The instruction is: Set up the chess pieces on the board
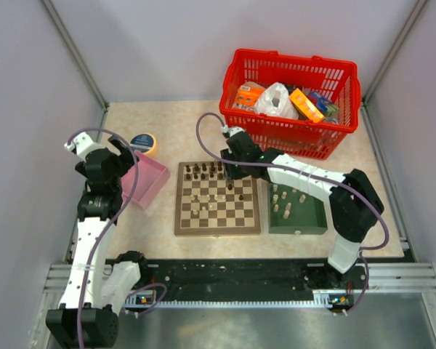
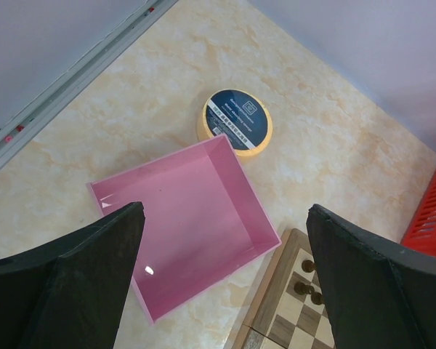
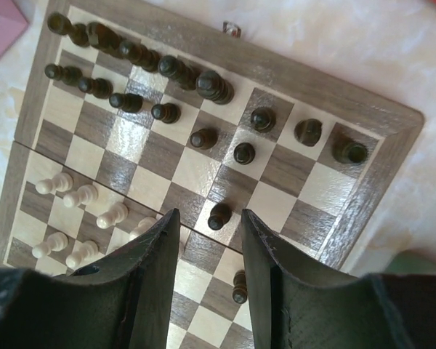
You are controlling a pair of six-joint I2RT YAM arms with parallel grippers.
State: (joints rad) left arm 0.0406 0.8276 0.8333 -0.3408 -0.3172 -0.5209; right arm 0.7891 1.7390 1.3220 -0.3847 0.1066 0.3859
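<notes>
The wooden board (image 1: 218, 230) lies mid-table and also shows in the right wrist view (image 3: 312, 80). Dark brown pieces (image 3: 167, 69) crowd its far rows. A few pale pieces (image 3: 80, 195) stand nearer its middle. My right gripper (image 1: 225, 169) hovers open and empty over the board's far side. In its wrist view the gripper (image 3: 209, 217) frames a lone dark pawn (image 3: 219, 216) below it without touching it. My left gripper (image 1: 123, 156) is open and empty above the pink box (image 1: 149, 182). In its wrist view the gripper (image 2: 225, 212) spans the box (image 2: 182, 218) and the board corner (image 2: 276, 291).
A green tray (image 1: 298, 227) holding several pale pieces (image 1: 287, 203) sits right of the board. A red basket (image 1: 291, 94) of packets stands at the back right. A tape roll (image 1: 143, 142) lies behind the pink box and shows in the left wrist view (image 2: 237, 122). Grey walls enclose the table.
</notes>
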